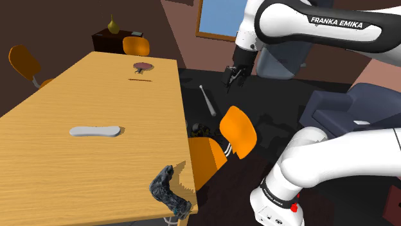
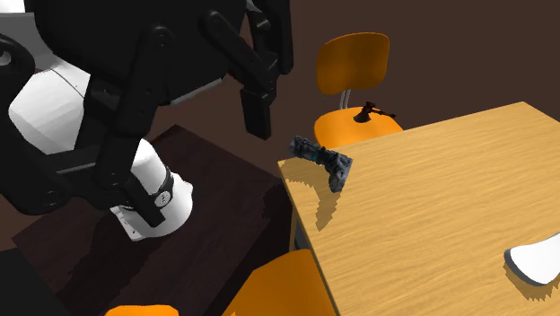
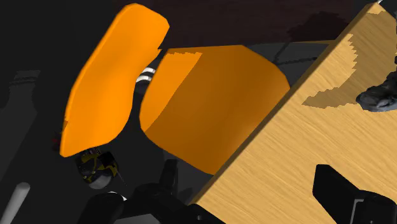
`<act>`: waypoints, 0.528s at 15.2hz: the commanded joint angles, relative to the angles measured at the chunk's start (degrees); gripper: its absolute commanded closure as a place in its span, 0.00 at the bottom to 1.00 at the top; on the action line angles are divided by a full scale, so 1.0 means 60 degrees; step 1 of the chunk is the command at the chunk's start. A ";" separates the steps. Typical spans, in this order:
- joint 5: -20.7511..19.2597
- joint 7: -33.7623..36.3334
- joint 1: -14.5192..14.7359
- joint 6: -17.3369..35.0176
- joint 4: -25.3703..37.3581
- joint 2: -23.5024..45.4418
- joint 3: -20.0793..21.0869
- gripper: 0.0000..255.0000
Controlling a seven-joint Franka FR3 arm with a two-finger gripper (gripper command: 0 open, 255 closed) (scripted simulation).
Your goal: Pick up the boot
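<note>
Boot point(image 1: 168, 192) at table point(image 1: 77, 90) corner edge; gripper point(image 1: 234, 77) spread wide over orange chair point(image 1: 238, 131).

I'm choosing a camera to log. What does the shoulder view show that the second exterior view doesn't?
Shoulder view: a red paddle at the table's far end, a bat on the floor. Second exterior view: the dark stand under the arm. Both: the boot at the table corner, the white flat thing, the open gripper.
</note>
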 commanded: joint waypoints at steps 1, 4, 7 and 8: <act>0.0000 0.0000 0.0000 0.0000 0.0000 0.0000 0.0000 0.00; 0.0297 0.0402 0.0294 0.0474 -0.0649 -0.0141 0.0507 0.00; 0.0620 0.0811 0.0616 0.0978 -0.1223 -0.0182 0.1041 0.00; 0.0732 0.0951 0.0730 0.1153 -0.1397 -0.0172 0.1224 0.00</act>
